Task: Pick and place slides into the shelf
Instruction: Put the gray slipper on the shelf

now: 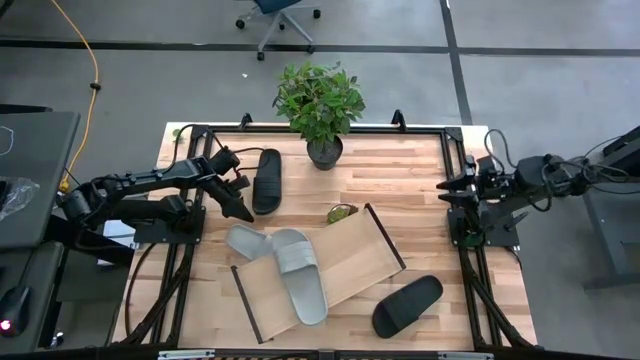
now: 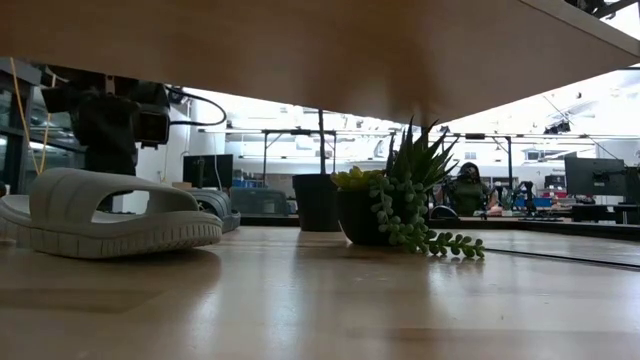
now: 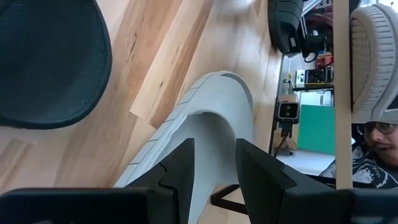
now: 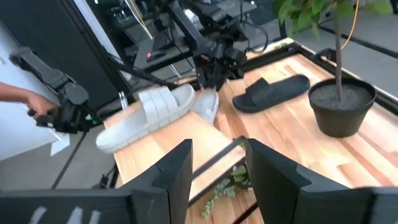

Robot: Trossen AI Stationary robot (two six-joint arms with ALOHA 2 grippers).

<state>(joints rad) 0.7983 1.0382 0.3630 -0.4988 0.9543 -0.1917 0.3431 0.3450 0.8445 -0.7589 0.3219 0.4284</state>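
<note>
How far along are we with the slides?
Done: one grey slide lies across the shelf. In hand: left tool is above the second grey slide at the shelf's edge. Left: both black slides, one by the plant, one near the front. Right tool waits.

Even overhead light falls across the wooden tabletop [image 1: 400, 190], casting only soft, short shadows beside the potted plant [image 1: 320, 105]. At table height, bright windows behind silhouette the succulent [image 2: 400, 205] and leave a glossy sheen on the blurred foreground boards. Wrist views show dark, soft-edged fingers close to the lens.
</note>
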